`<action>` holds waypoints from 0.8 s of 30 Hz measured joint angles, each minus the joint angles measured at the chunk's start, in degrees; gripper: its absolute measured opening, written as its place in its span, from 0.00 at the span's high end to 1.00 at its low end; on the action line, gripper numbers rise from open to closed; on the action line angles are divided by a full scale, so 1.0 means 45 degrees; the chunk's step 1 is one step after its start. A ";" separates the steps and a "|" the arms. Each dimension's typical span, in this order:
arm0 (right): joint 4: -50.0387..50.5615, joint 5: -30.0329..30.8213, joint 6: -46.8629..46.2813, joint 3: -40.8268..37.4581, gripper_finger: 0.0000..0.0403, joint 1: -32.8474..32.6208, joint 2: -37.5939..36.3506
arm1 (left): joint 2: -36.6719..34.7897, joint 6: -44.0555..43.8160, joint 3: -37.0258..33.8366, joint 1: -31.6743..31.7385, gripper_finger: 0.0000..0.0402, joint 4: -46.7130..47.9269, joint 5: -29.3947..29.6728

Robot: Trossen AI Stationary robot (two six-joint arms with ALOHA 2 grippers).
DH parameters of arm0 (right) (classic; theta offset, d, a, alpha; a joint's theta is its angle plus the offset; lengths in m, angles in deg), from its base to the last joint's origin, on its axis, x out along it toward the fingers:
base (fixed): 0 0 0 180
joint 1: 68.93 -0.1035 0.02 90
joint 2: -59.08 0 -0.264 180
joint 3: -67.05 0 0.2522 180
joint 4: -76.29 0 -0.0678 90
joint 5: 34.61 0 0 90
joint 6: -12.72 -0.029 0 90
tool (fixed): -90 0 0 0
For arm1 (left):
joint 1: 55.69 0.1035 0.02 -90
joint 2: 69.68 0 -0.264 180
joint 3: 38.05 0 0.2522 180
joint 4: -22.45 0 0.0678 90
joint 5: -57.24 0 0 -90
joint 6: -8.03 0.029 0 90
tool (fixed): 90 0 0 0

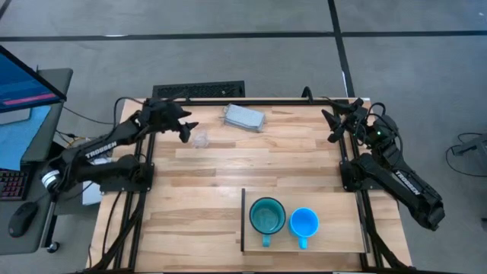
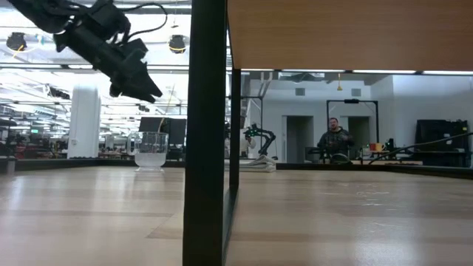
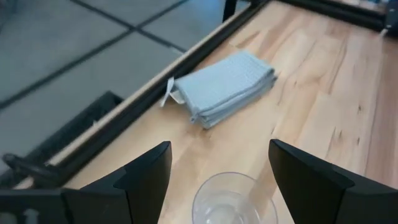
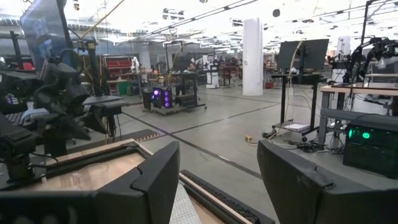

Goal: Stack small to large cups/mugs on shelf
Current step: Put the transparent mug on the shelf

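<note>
While the teal mug [image 1: 267,216] and blue mug [image 1: 303,223] sit on the shelf [image 1: 335,245] at lower centre, the clear cup [image 1: 200,139] stands upper left. Left gripper [image 1: 185,129] hovers beside it, fingers apart: centre, descend, close gently. Right gripper [image 1: 332,126] idles upper right, fingers apart.

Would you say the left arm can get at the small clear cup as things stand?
Probably yes: the left end effector hovers open just above the clear cup, and nothing stands between them.
</note>
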 joint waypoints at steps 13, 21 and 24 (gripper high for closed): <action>0.0014 0.0000 -0.0005 0.0000 0.41 0.0000 0.0000 | 0.2944 0.0398 0.1608 0.0003 0.35 0.2482 0.0612; 0.0093 0.0000 -0.0005 0.0000 0.41 0.0000 0.0000 | 0.3830 0.0586 0.2191 -0.0004 0.35 0.3612 0.0254; 0.0093 0.0000 0.0000 0.0000 0.41 0.0000 0.0000 | 0.3920 0.0641 0.2271 -0.0073 0.35 0.3643 0.0241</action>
